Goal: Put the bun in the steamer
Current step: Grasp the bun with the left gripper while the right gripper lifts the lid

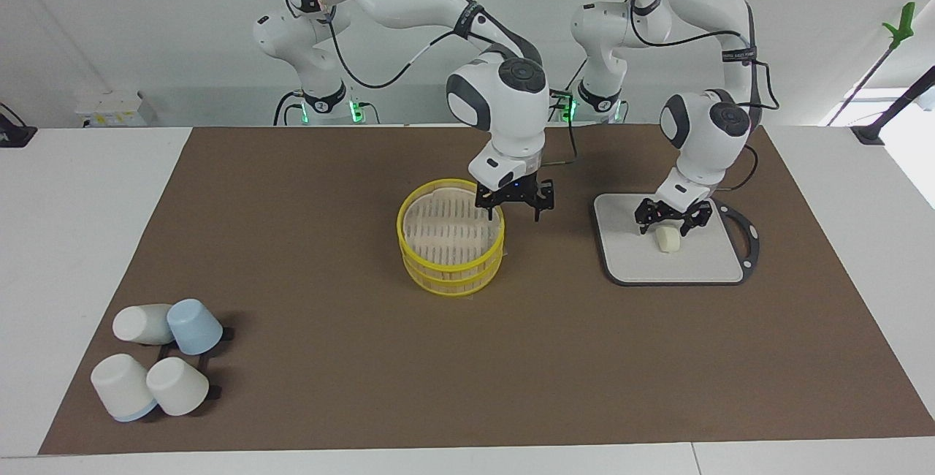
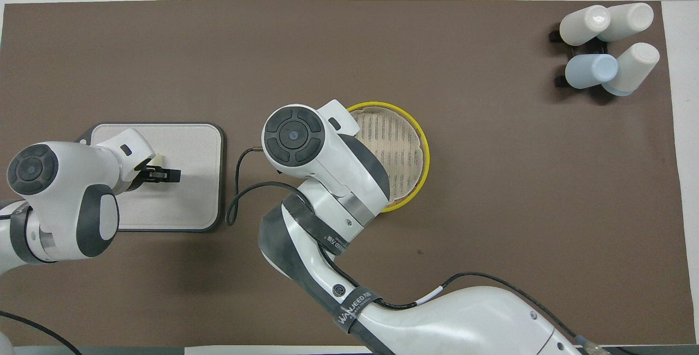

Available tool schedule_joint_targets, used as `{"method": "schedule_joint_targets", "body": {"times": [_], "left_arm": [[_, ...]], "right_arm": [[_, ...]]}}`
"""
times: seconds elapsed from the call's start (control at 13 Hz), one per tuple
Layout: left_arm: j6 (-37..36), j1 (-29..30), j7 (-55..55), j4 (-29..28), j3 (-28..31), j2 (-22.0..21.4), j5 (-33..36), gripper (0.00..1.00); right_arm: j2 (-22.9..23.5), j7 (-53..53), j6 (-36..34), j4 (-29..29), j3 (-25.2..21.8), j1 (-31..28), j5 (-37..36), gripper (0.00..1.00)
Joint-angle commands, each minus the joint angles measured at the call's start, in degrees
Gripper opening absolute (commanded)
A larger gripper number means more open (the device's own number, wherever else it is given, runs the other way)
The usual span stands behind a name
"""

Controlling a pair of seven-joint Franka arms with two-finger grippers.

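The bun (image 1: 668,240) lies on the grey board (image 1: 701,263) toward the left arm's end of the table, well apart from the steamer (image 1: 451,270), which stands mid-table with its slatted lid (image 1: 445,230) on top. The left gripper (image 1: 673,222) is down over the bun, right at its top. Whether that claw has clamped on the dough or merely stands around it cannot be told from either view.

The right gripper (image 1: 513,210) is at the steamer's rim on the side toward the board. Its claw is apart, one fingertip over the lid's edge and the other outside the basket wall.

The step in hand looks like the pick-up of the bun, with the lid about to be dealt with too. To do it well, the left arm should centre on the bun's short width and squeeze lightly, since the dough probably dents and a hard pinch could squash it. It should lift straight up from the board before travelling.

The lid must come off and be carried clear first, or the bun has nowhere to go. The right claw should catch the lid's rim only, not the basket wall, or the steamer may tip.
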Motion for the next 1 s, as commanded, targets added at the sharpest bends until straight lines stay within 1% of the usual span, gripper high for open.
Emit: {"method": "schedule_joint_targets", "body": {"times": [0.0, 0.08, 0.15, 0.46, 0.54, 0.62, 0.69, 0.77, 0.85, 0.92], "left_arm": [[-1.81, 0.02, 1.57, 0.81, 0.18, 0.85, -0.43, 0.36], [-3.92, 0.20, 1.75, 1.95, 0.18, 0.76, -0.43, 0.25], [-5.33, 0.29, 1.75, 3.00, 0.18, 0.85, -0.43, 0.22], [-9.81, 0.29, 1.57, 6.34, 0.18, 0.76, -0.43, 0.22], [-12.26, 0.11, 1.22, 8.27, 0.09, 0.76, -0.52, 0.22], [-15.07, -0.15, 0.78, 10.46, 0.01, 0.76, -0.61, 0.22], [-19.28, -0.41, -0.61, 13.70, -0.17, 0.85, -0.69, 0.22], [-23.32, -1.81, -4.28, 17.13, -0.34, 1.20, -1.04, 0.22], [-26.93, -4.78, -9.97, 21.17, -0.26, 1.55, -1.13, 0.22], [-30.01, -7.68, -16.73, 25.30, -0.35, 3.21, -1.39, 0.22]], "right_arm": [[-0.94, 0.82, 1.73, -2.27, -0.21, -0.05, 0.07, 0.69], [-0.94, 0.99, 1.55, -2.18, -0.21, -0.05, 0.07, 0.21], [-0.94, 0.99, 1.03, -1.92, -0.21, -0.05, -0.01, 0.00], [-0.85, -2.08, -3.63, 1.24, -0.48, -0.84, -1.24, 0.00], [-1.02, -3.82, -4.42, 1.33, -1.00, -1.19, -1.42, 0.00], [-1.29, -6.10, -6.08, 2.38, -1.27, -2.76, -1.42, 0.00], [-1.81, -10.48, -8.97, 4.91, -1.18, -5.39, -1.33, 0.00], [-2.25, -15.04, -11.70, 7.20, -1.01, -8.02, -0.98, 0.00], [-2.60, -18.57, -13.81, 9.31, -1.00, -10.40, -0.81, 0.00], [-3.30, -22.96, -15.31, 10.55, -0.74, -13.47, -0.63, 0.00]]}}
